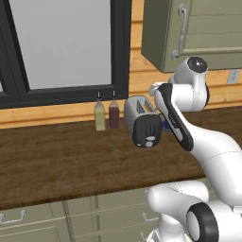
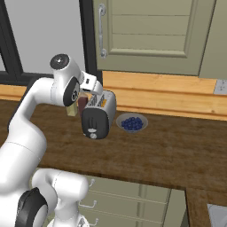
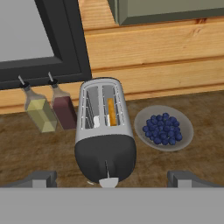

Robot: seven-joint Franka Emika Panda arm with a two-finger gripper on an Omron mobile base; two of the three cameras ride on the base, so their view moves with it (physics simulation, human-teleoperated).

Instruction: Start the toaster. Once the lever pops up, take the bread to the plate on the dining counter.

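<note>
Two tall condiment bottles, one pale yellow and one dark red, stand side by side on a dark brown wood-grain worktop against a backsplash of light wooden planks. Behind them rises a large window with a thick black frame, and olive-green wall cabinets with curved metal handles hang above to the right. Matching olive drawers with metal handles run below the worktop's front edge.

Just right of the bottles sits the rounded silver-grey two-slot toaster, its glossy black end panel facing the robot. A small pale grey lever shows low on that panel. In the hand view, the orange-tan top edge of a slice of bread shows in the toaster's right slot. Close beside the toaster on the right rests a shallow grey bowl of dark blueberries.

Above the toaster's near end hovers the white arm's two-finger gripper, its dark fingertips spread wide apart and holding nothing. From the left base view the arm's forearm hides the bowl almost entirely.
</note>
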